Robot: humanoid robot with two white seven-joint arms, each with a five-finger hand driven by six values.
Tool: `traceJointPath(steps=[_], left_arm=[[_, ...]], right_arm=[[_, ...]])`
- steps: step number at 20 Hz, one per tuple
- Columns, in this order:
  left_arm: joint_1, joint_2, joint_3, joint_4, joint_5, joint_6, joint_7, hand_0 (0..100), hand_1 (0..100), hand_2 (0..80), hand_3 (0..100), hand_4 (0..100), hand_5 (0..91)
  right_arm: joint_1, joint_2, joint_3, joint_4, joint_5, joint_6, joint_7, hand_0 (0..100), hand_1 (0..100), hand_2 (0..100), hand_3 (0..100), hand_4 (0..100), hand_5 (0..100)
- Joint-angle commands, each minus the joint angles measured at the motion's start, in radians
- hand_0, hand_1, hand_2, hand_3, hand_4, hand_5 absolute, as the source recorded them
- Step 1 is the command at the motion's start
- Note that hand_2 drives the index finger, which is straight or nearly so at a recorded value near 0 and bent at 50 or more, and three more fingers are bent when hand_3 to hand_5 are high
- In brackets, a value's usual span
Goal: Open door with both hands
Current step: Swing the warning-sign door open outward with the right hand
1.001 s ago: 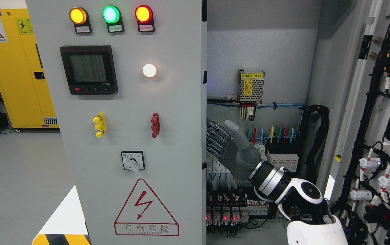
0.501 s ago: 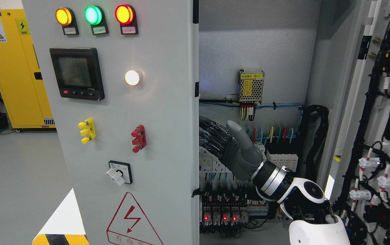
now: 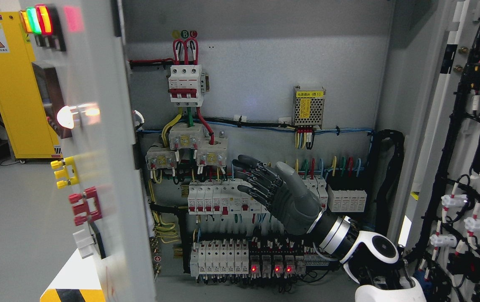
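One right hand point(image 3: 265, 184), fingers spread and empty, before the breakers point(image 3: 219, 201); left door point(image 3: 93, 167) swung wide left of them; opening step near done, withdrawal judged next.

Left door point(image 3: 97, 176) is swung wide, seen nearly edge-on and blurry, indicator lights point(image 3: 36, 20) up top. Right hand point(image 3: 273, 188) floats inside the cabinet, fingers point(image 3: 250, 174) spread and holding nothing, in front of the breaker rows point(image 3: 214, 199). Right door point(image 3: 466, 167) stands open too, full of wiring.
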Motion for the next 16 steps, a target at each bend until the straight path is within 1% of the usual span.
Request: traceJointPath(steps=[1,2,5,6,8,10,16], left_arm=[[0.0,0.0,0.0,0.0,0.0,0.0,0.0,36,19,0.0,0,0,0.0],[0.002,0.0,0.0,0.0,0.0,0.0,0.0,36,19,0.0,0,0,0.0],[0.0,0.0,-0.001,0.0,0.0,0.0,0.0,36,19,0.0,0,0,0.0],[0.0,0.0,-0.001,0.0,0.0,0.0,0.0,36,19,0.0,0,0,0.0],[0.0,0.0,0.0,0.0,0.0,0.0,0.0,36,19,0.0,0,0,0.0],[0.0,0.0,0.0,0.0,0.0,0.0,0.0,36,19,0.0,0,0,0.0],[0.0,0.0,0.0,0.0,0.0,0.0,0.0,36,19,0.0,0,0,0.0]], right_arm=[[0.068,-0.036,0.135,-0.136,-0.033,0.0,-0.004,22,10,0,0,0,0],[0.076,-0.038,0.16,-0.145,-0.045,0.0,-0.005,22,10,0,0,0,0],[0.113,-0.059,0.204,-0.179,-0.048,0.0,-0.007,22,10,0,0,0,0],[0.127,-0.064,0.232,-0.193,-0.05,0.0,-0.005,21,10,0,0,0,0],[0.153,-0.064,0.281,-0.219,-0.05,0.0,-0.005,21,10,0,0,0,0],[0.177,-0.064,0.315,-0.231,-0.05,0.0,-0.007,21,10,0,0,0,0],[0.252,-0.05,0.433,-0.233,-0.05,-0.002,-0.011,21,10,0,0,0,0]])
